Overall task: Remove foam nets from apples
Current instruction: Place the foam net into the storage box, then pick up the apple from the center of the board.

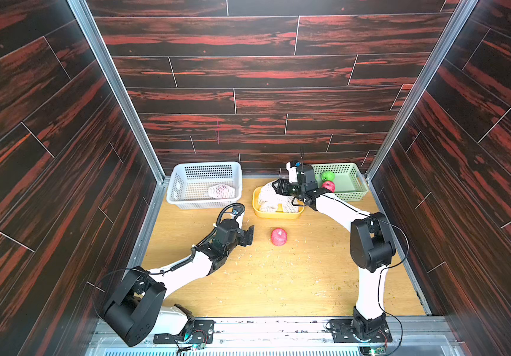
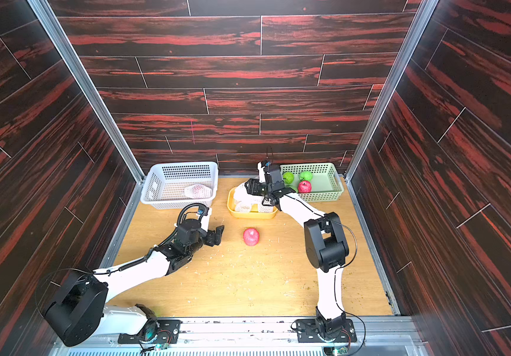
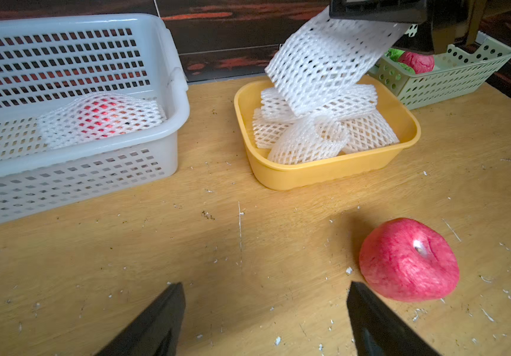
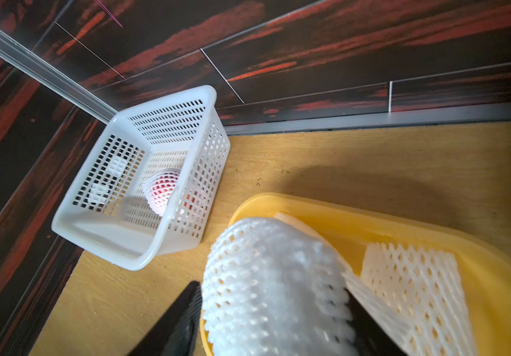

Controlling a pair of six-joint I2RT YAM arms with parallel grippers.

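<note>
In a top view, 4 bare apples [image 2: 304,186] sit in the green basket [image 2: 325,196] at the worktop's far right corner, 1 bare red apple [image 2: 251,236] lies mid-worktop and 1 netted apple [image 2: 198,191] waits in the white basket [image 2: 155,185] at the far left corner, while your left wrist view shows the left gripper [image 3: 265,285] spread wide and empty beside that bare apple, and your right wrist view shows the right gripper [image 4: 272,288] with jaws parted around a foam net [image 4: 263,246] over the yellow tray [image 4: 371,215], though you cannot tell if they grip it.

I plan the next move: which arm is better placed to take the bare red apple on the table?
Left. The left pincer, open and empty, is beside the bare red apple; the right pincer is over the yellow tray, a foam net between its jaws.
</note>
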